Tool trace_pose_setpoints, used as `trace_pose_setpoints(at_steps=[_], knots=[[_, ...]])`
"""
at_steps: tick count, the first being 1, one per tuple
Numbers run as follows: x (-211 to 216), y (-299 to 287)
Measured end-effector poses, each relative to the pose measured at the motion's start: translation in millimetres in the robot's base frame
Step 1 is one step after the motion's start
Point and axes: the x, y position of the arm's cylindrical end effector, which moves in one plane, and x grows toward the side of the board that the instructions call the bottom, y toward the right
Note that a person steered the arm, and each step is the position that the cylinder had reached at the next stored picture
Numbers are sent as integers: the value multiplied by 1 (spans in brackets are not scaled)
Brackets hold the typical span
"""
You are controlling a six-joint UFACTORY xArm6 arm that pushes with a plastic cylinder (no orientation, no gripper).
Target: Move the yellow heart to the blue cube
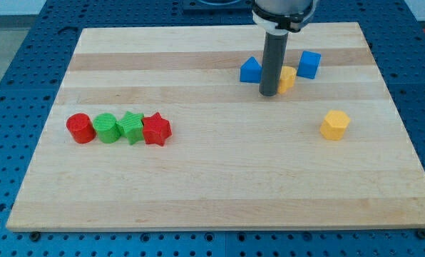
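Observation:
The yellow heart (288, 78) lies near the view's top right, partly hidden behind my rod. The blue cube (309, 64) stands just to its upper right, a small gap between them. My tip (269, 93) rests on the board right at the heart's left side, touching or nearly touching it. A blue triangular block (250, 70) sits just left of the rod.
A yellow hexagonal block (334, 124) lies lower right of the heart. At the view's left stands a row: red cylinder (79, 128), green cylinder (107, 128), green star (132, 127), red star (156, 129). The wooden board (219, 185) is ringed by blue perforated table.

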Motion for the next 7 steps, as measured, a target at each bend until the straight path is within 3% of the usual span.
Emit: trace_pose_setpoints(at_steps=[4, 7], knots=[[9, 36], [-6, 39]])
